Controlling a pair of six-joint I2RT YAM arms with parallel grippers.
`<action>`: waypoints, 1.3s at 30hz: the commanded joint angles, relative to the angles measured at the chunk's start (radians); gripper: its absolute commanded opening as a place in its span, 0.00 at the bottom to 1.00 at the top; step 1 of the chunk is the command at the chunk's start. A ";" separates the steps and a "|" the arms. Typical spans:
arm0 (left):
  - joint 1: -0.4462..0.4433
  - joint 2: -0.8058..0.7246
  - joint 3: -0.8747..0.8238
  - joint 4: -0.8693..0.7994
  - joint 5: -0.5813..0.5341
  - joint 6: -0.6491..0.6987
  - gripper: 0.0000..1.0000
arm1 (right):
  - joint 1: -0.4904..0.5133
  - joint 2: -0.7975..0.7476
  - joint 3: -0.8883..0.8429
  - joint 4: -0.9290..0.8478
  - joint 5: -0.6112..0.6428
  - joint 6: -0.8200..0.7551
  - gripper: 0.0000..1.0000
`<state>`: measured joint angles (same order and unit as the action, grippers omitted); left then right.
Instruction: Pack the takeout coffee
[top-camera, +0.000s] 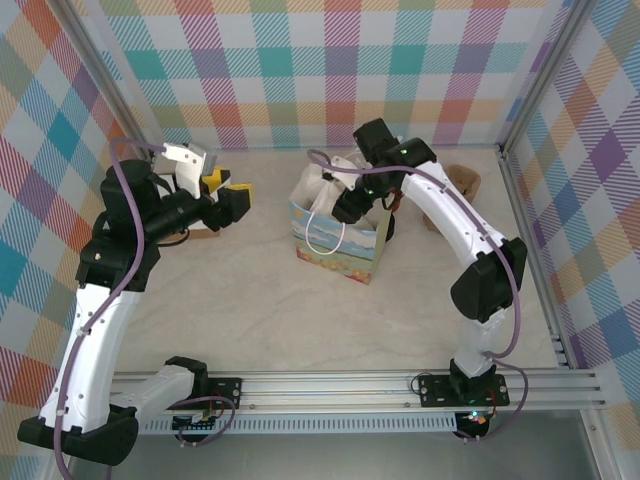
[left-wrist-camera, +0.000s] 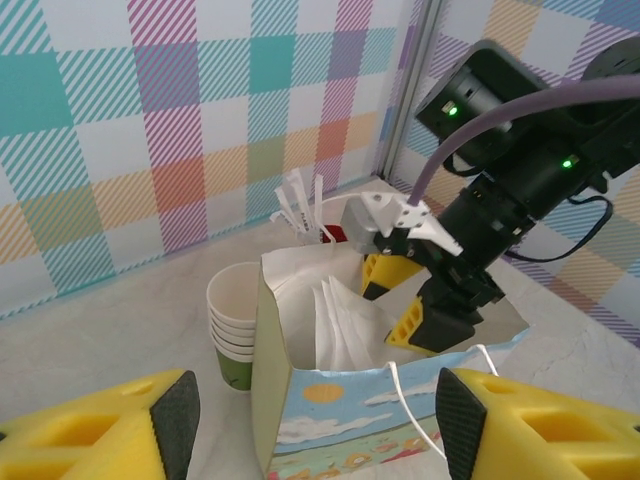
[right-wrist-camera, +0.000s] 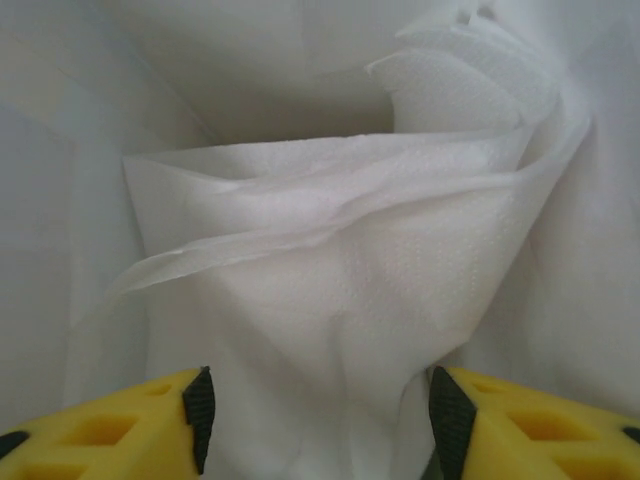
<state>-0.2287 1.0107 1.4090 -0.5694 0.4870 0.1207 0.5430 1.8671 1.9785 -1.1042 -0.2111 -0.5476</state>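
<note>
The right gripper (right-wrist-camera: 315, 405) is down inside the gift bag (top-camera: 335, 255). Its jaws are apart, with a wad of white napkins (right-wrist-camera: 330, 250) sitting loose between them, and it doesn't look like a pinch. The left gripper (top-camera: 228, 192) hangs over the desk (top-camera: 230, 290) to the left of the bag, pointed at it, jaws apart too and nothing in them. Just beside the bag on its far side there's a stack of lidless green cups (left-wrist-camera: 232, 320), which isn't the thing to pack.

As for the takeout coffee itself, honestly can't tell where it is. It might be at the bottom of the bag under the napkins, but the paper hides whatever's down there.

Progress guess: the napkins are in, so if the cup's underneath, it's nearly done and only lifting the right arm out is left. If not, the main step isn't done yet.
</note>
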 joint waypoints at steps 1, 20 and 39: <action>-0.015 -0.004 -0.020 0.045 -0.014 -0.013 0.69 | 0.000 -0.087 0.033 0.000 0.020 0.036 0.65; -0.011 -0.043 -0.304 0.203 -0.689 -0.205 0.93 | -0.161 -0.624 -0.560 0.470 0.214 0.419 1.00; 0.095 0.031 -0.714 0.553 -0.877 -0.364 1.00 | -0.437 -0.866 -1.425 1.134 0.602 0.672 0.99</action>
<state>-0.1486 1.0222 0.7517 -0.1772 -0.3691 -0.2211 0.1265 0.9882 0.6151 -0.1886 0.3527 0.1085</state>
